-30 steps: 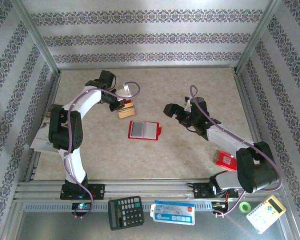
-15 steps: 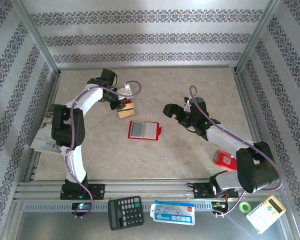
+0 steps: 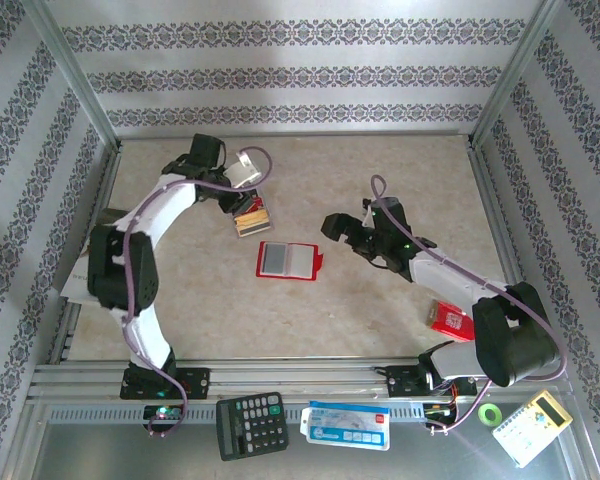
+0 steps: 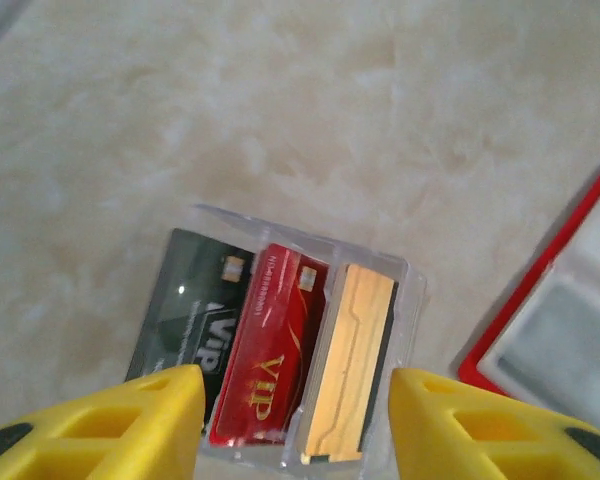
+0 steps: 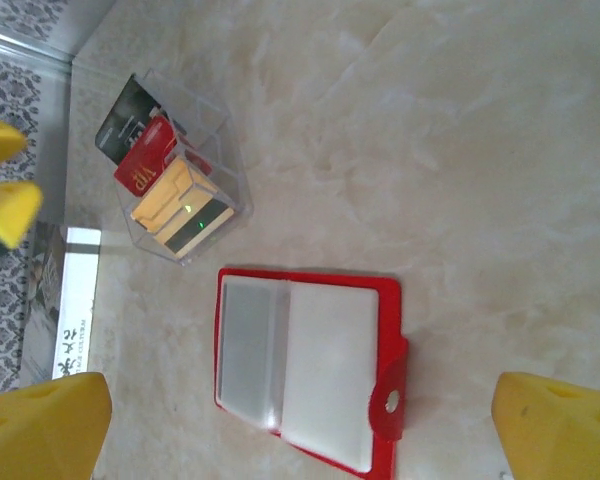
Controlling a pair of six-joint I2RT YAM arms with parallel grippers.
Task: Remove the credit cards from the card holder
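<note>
The red card holder (image 3: 288,260) lies open on the table, its left pocket greyish, its right pocket whitish (image 5: 310,365), snap tab to the right. The credit cards (image 3: 252,218), one dark (image 4: 190,310), one red (image 4: 265,350) and one tan (image 4: 350,365), stand in a clear plastic rack on the table, up and left of the holder. My left gripper (image 3: 242,190) hovers just over them, open (image 4: 295,400), with nothing between its yellow fingers. My right gripper (image 3: 342,232) stands wide open right of the holder (image 5: 300,440), holding nothing.
A red box (image 3: 450,318) sits by the right arm's base. A paper booklet (image 3: 80,280) lies at the left wall. On the near metal ledge are a black calculator (image 3: 251,423), a blue-and-white packet (image 3: 345,425), a green tape roll (image 3: 491,413) and a pale calculator (image 3: 529,427).
My left gripper has opened and drawn up and back from the cards, which stay on the table. The right gripper has edged slightly left toward the holder.
</note>
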